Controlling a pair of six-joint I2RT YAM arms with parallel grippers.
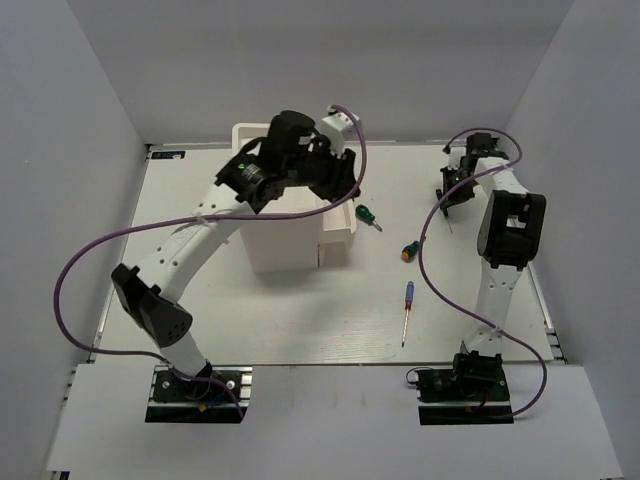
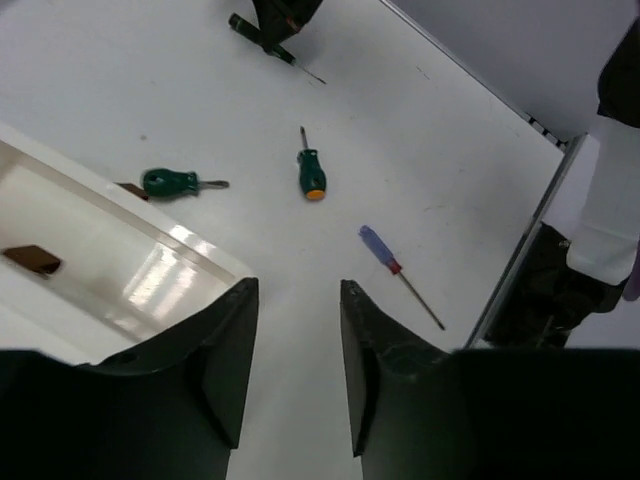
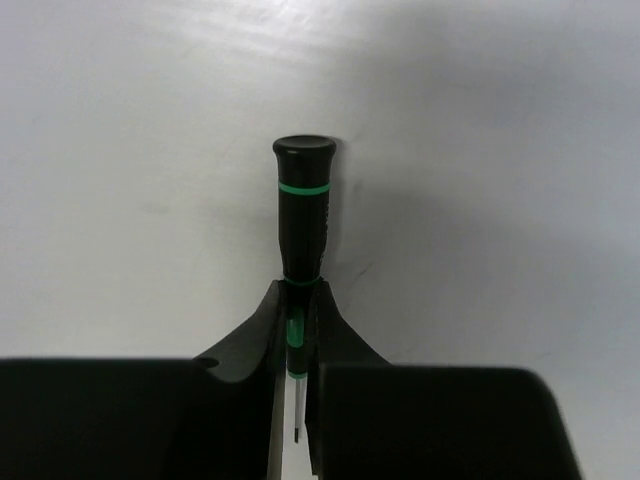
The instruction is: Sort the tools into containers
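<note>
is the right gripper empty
No, the right gripper is shut on a black screwdriver with a green ring.

A white desk point(image 1: 330, 310) fills the middle of the top view. Its surface is matt and has a few faint scuffs. A thin metal rim point(image 1: 546, 300) runs along its right edge. Three plain pale grey walls stand around it: the back wall point(image 1: 400, 70), the left wall point(image 1: 50, 200) and the right wall point(image 1: 600, 150). At the far left corner there is a small dark label point(image 1: 165, 154), too small to read. A white board point(image 1: 330, 430) lies along the near side.
</note>
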